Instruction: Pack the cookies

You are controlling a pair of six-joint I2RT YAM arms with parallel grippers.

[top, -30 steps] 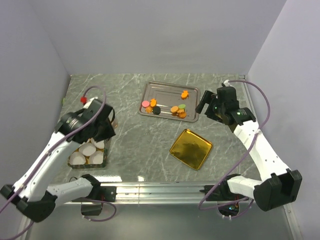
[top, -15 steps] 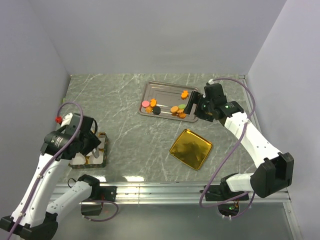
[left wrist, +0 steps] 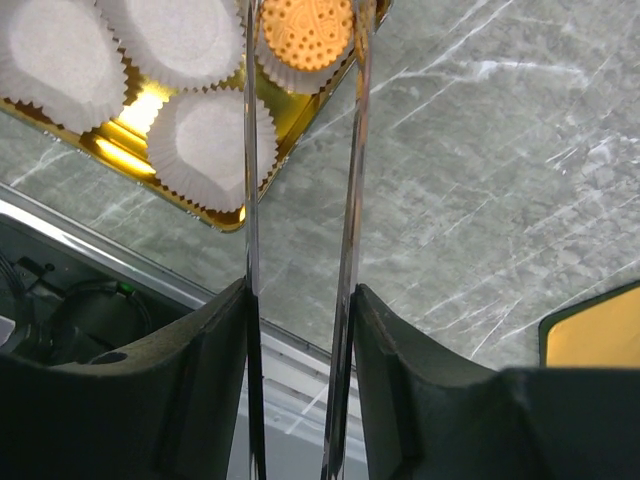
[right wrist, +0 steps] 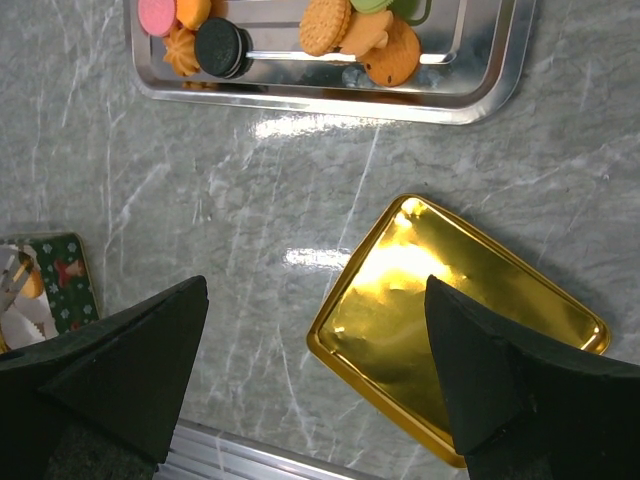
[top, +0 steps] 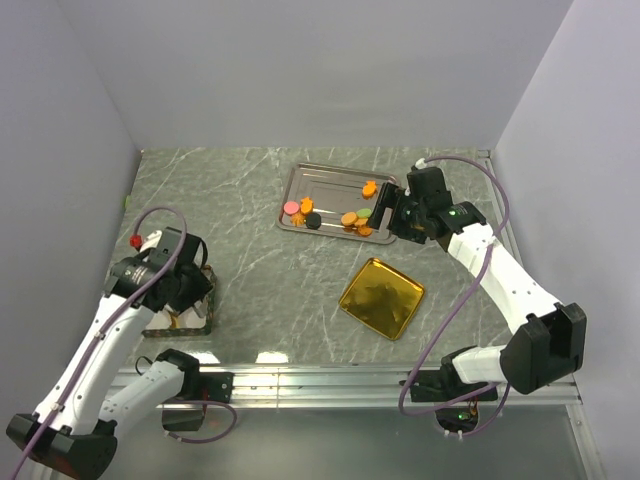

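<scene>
Several cookies (top: 352, 219), mostly orange with one pink, one green and one black, lie on a silver tray (top: 330, 180); the right wrist view shows them too (right wrist: 362, 38). My left gripper (left wrist: 300, 295) is shut on a pair of metal tongs (left wrist: 348, 200). The blades reach up on either side of one orange cookie (left wrist: 305, 35) sitting in a paper cup. In the top view this gripper (top: 183, 290) hangs over the box (top: 203, 300). My right gripper (right wrist: 320, 380) is open and holds nothing. It hovers by the tray's right end (top: 386, 215).
The box is a gold-lined tin (left wrist: 130, 150) holding several white paper cups (left wrist: 205, 140). It stands at the near left by the table's front rail. A gold lid (top: 381, 297) lies upside down right of centre, also visible from the right wrist (right wrist: 460, 320).
The left arm swung down over the box with the tongs, and the blades have spread slightly. The right arm moved left to the tray's right end, then held still.
</scene>
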